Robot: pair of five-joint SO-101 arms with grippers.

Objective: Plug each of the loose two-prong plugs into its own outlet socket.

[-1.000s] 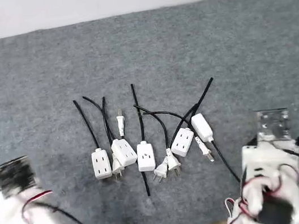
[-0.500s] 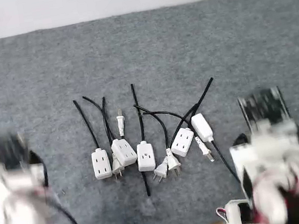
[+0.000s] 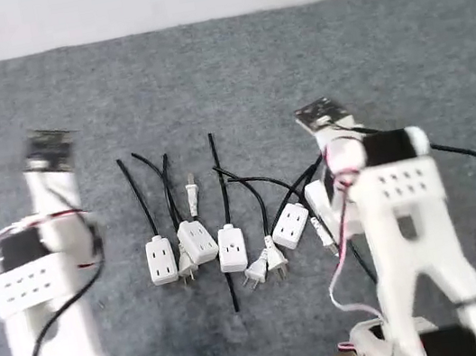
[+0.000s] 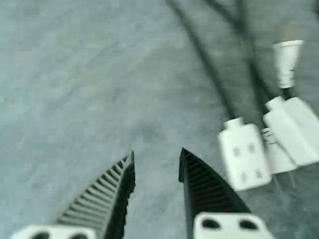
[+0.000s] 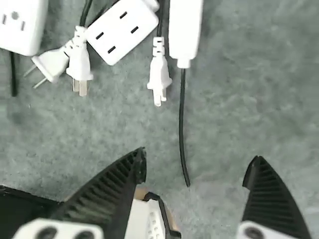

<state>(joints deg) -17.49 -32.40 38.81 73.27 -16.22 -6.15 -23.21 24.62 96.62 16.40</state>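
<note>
Right fingers [image 5: 114, 184] gape wide and empty near the loose plug [image 5: 158, 79] on the worktop [image 5: 249, 74], your left fingers [image 4: 204, 194] hang part-open near the end socket [image 4: 244, 159], and with cords [image 5: 182, 124] this crowded you risk snagging a neighbour.

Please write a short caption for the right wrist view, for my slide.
Open right tool above the grey mat, near a loose two-prong plug and a white outlet socket.
</note>
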